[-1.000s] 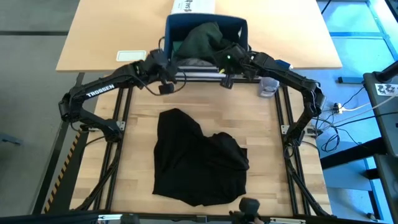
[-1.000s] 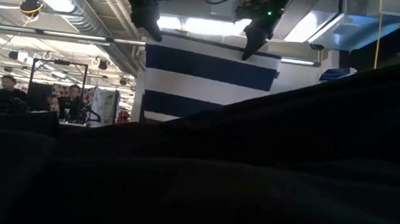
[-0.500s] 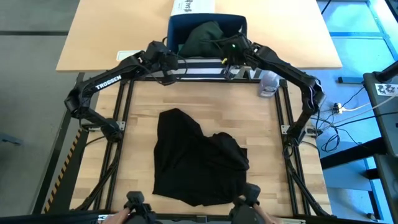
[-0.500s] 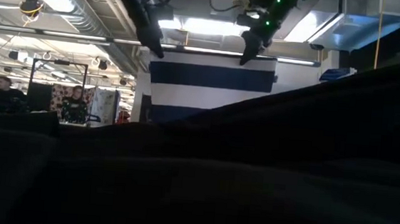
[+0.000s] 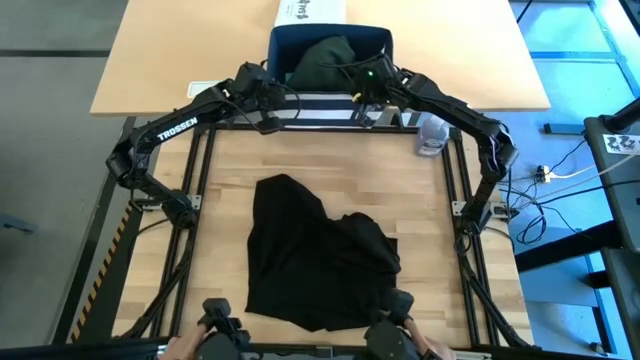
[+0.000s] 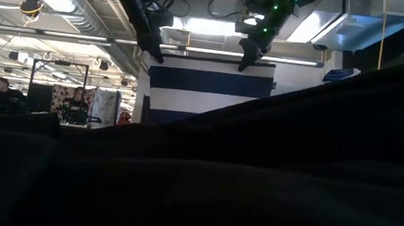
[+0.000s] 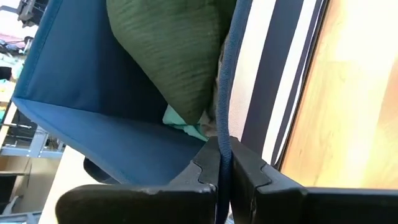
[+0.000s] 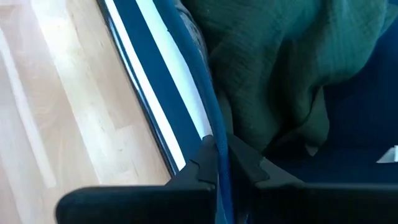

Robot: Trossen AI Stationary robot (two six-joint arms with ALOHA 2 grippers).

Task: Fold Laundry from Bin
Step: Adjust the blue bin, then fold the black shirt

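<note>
1. The bin (image 5: 331, 62) stands at the far side of the table (image 5: 220, 190), upright, with a dark green garment (image 5: 325, 58) heaped inside; a teal scrap (image 7: 183, 127) shows beneath it in the left wrist view.
2. The left gripper (image 5: 272, 100) is clamped onto the bin's near rim at its left end; the right gripper (image 5: 362, 98) is pinched onto the same rim at the right end. Only the thin fabric edge is held between each pair of fingers.
3. A black garment (image 5: 315, 255) lies crumpled on the near half of the table, well apart from the bin.
4. Risk: the soft rim may be pulled out of one pinch if the bin is dragged or tilted, leaving it held by one corner and skewed.
5. Risk: uneven motion of the two arms could twist or buckle the fabric wall.
6. Risk: if tipped, the green garment may be dumped onto the black one, tangling both.
7. Risk: the plastic cup (image 5: 431, 137) just beside the right arm could be knocked.
</note>
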